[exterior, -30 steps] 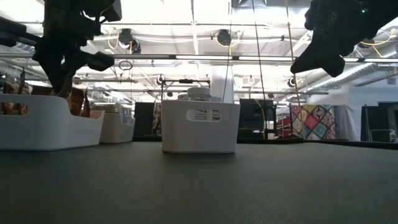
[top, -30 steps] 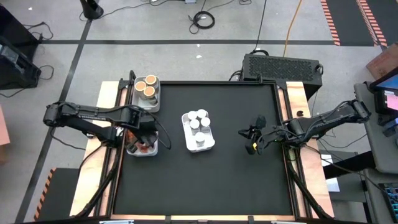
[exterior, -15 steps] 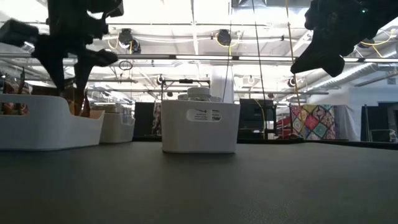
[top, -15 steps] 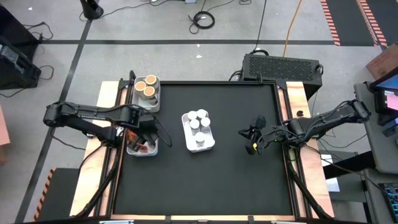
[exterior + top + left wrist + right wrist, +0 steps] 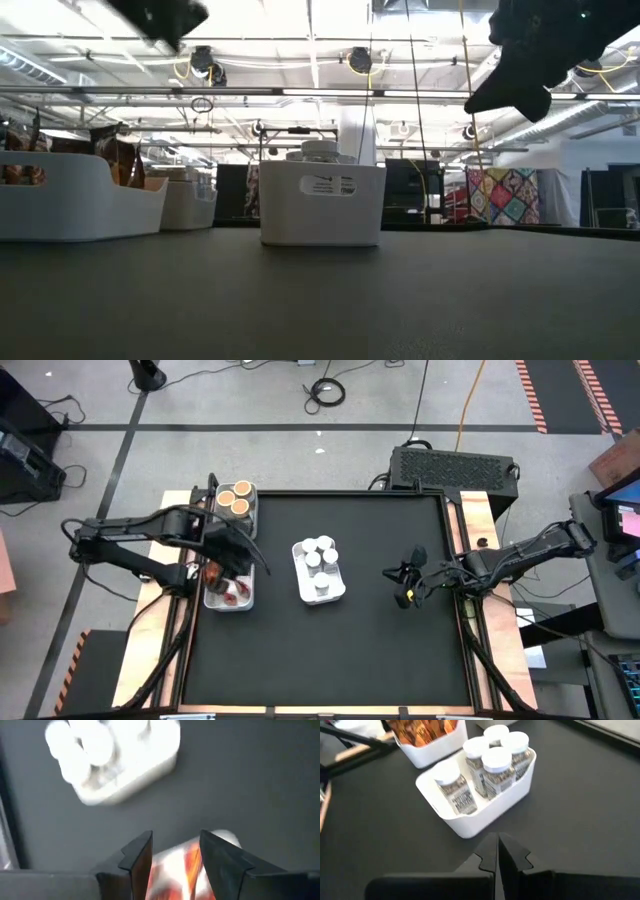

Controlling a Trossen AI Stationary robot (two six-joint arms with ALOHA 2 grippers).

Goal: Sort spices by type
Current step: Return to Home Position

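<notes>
Spices (image 5: 318, 563) look fully sorted, judging by the layout: none lies loose on the dark surface (image 5: 330, 660), and each kind has its own white tray. Reddish packets (image 5: 229, 592) fill the tray (image 5: 228, 607) directly under the left gripper (image 5: 175, 851), which hangs above them with its fingers apart and nothing between them. Orange-topped tubs (image 5: 238, 500) sit in a second tray (image 5: 253, 520) just beyond that gripper. White-capped jars (image 5: 486, 762) stand upright in the middle tray (image 5: 490, 815), which is ahead of the right gripper (image 5: 498, 847). That gripper is poised above the surface, clear of the tray, with its fingers pressed together and empty. All that seems left is for the arms to pull back to rest.
</notes>
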